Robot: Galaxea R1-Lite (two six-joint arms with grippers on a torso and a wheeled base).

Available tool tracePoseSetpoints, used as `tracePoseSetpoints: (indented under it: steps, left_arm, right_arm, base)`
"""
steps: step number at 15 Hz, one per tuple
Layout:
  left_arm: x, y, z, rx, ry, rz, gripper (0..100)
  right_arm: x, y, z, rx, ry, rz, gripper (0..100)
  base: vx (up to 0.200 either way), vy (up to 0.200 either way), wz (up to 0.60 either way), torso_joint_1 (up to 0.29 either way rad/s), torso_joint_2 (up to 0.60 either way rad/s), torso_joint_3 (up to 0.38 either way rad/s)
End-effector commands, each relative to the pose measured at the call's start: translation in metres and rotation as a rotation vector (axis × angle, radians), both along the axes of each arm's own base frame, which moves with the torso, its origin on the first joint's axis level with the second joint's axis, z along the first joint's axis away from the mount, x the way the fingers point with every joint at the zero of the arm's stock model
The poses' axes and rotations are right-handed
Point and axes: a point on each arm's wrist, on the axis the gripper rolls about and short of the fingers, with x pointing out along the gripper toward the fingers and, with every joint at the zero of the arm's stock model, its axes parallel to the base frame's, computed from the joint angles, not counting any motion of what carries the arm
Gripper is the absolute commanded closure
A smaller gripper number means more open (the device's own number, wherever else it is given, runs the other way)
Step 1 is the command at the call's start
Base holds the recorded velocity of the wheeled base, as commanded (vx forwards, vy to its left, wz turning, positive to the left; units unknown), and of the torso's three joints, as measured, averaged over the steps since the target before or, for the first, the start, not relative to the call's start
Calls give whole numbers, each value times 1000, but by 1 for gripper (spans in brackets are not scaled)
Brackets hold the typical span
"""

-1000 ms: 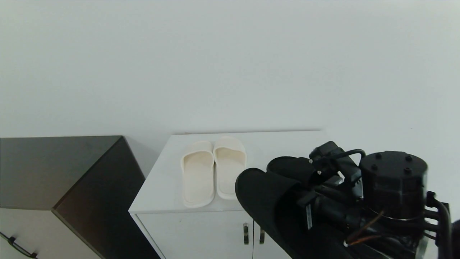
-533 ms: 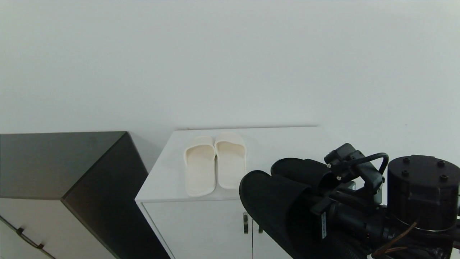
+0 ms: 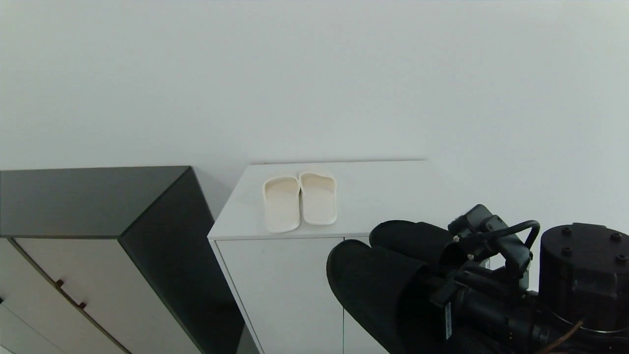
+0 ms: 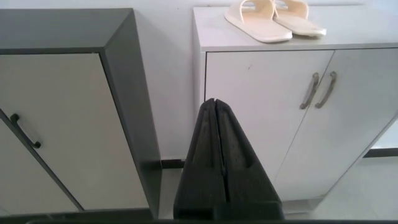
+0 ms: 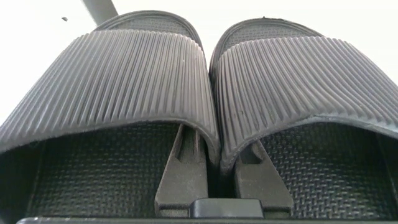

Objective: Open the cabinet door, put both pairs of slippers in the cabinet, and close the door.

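- While the right gripper point(image 5: 216, 163) carries the pair of black ribbed-strap rubber slippers point(image 3: 388, 268), its fingers point(image 5: 180, 171) sit one inside each shoe and pinch the two inner walls together. The pair hangs in the air in front of the white two-door cabinet point(image 3: 280, 285), toward its right side.
- Both doors point(image 4: 261, 118) look closed, and the pair of cream slide slippers point(image 3: 300, 200) lies side by side on the cabinet's top, near its left front edge.
- My left gripper point(image 4: 215, 109) is empty, its fingers pressed together. It sits low, facing the cabinet front, well apart from the two vertical metal bar handles point(image 4: 317, 91) at the middle seam.
- I judge opening a door to be the step in hand. I'd spread the left fingers, line up square with one handle, close around the bar, and pull along the hinge arc rather than straight back.
- I'd hold the right arm's load outside the door's swing and keep the pinch firm, since the soft walls could slip.
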Motion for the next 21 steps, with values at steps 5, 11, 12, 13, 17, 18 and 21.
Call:
tracePoseSetpoints:
  steps: [5, 11, 12, 13, 17, 18, 21]
  left_arm:
    - [0, 0, 0, -1, 0, 2, 100]
    - [0, 0, 0, -1, 0, 3, 100]
    - [0, 0, 0, -1, 0, 3, 100]
    - [0, 0, 0, 1, 0, 3, 100]
    - [0, 0, 0, -1, 0, 3, 100]
    - [0, 0, 0, -1, 0, 3, 100]
    - [0, 0, 0, 1, 0, 5, 0]
  right_arm:
    - [0, 0, -6, -18, 15, 2, 100]
    - [0, 0, -6, -21, 16, 4, 100]
    - [0, 1, -8, -26, 20, 4, 100]
    - [0, 0, -10, -30, 24, 4, 100]
    - [0, 1, -8, -28, 20, 4, 100]
    - [0, 0, -9, -29, 21, 4, 100]
    - [0, 0, -10, -33, 23, 6, 100]
  base:
    - [0, 0, 0, 0, 0, 0]
    - [0, 0, 0, 0, 0, 0]
    - [0, 0, 0, 0, 0, 0]
    - [0, 0, 0, -105, 246, 144]
    - [0, 0, 0, -176, 404, 223]
    - [0, 0, 0, -237, 525, 305]
    - [0, 0, 0, -233, 549, 318]
